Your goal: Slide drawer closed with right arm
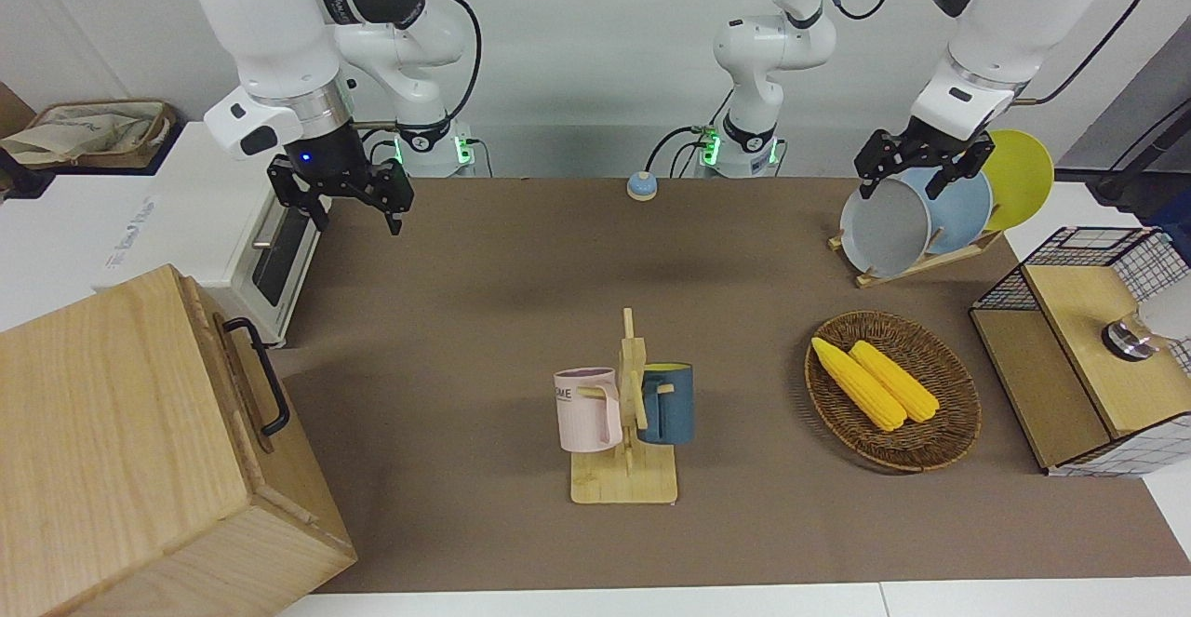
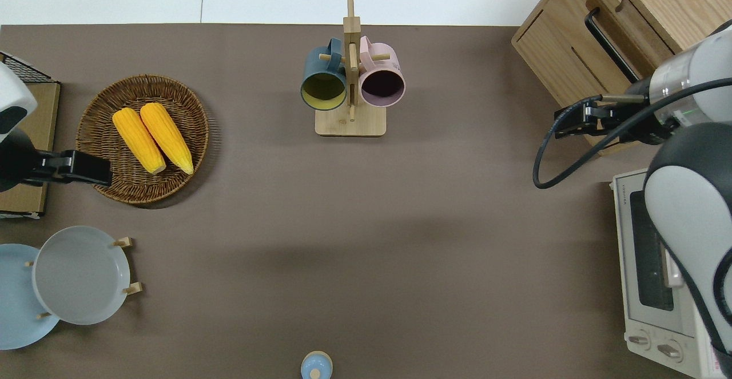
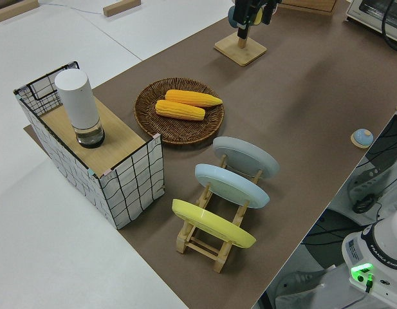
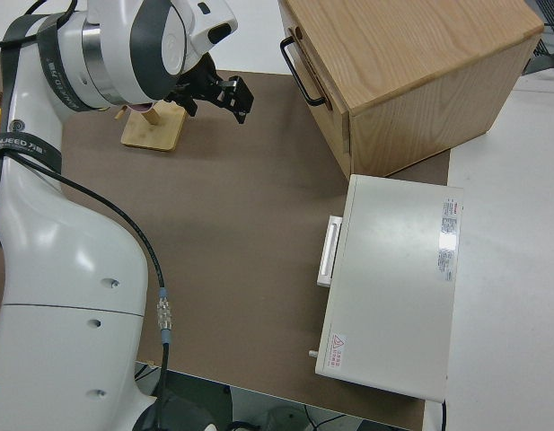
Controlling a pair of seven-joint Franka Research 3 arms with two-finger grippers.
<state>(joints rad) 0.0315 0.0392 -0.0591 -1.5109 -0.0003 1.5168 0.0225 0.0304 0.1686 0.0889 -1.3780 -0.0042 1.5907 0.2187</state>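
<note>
The drawer (image 1: 233, 394) is part of the pale wooden cabinet (image 1: 121, 431) at the right arm's end of the table. Its front panel (image 2: 623, 30) lies close against the cabinet body, and its black loop handle (image 1: 265, 384) (image 2: 609, 44) (image 4: 299, 67) is free. My right gripper (image 1: 354, 206) (image 2: 566, 122) (image 4: 233, 94) hangs open and empty in the air. It is over the brown mat beside the cabinet's corner nearer to the robots and touches nothing. The left arm is parked, its gripper (image 1: 916, 172) open and empty.
A white toaster oven (image 1: 186, 226) (image 2: 652, 264) stands beside the cabinet, nearer to the robots. Mid-table is a wooden mug rack (image 1: 633, 412) with two mugs. Toward the left arm's end are a corn basket (image 1: 893, 389), a plate rack (image 1: 930, 217) and a wire shelf box (image 1: 1089, 347).
</note>
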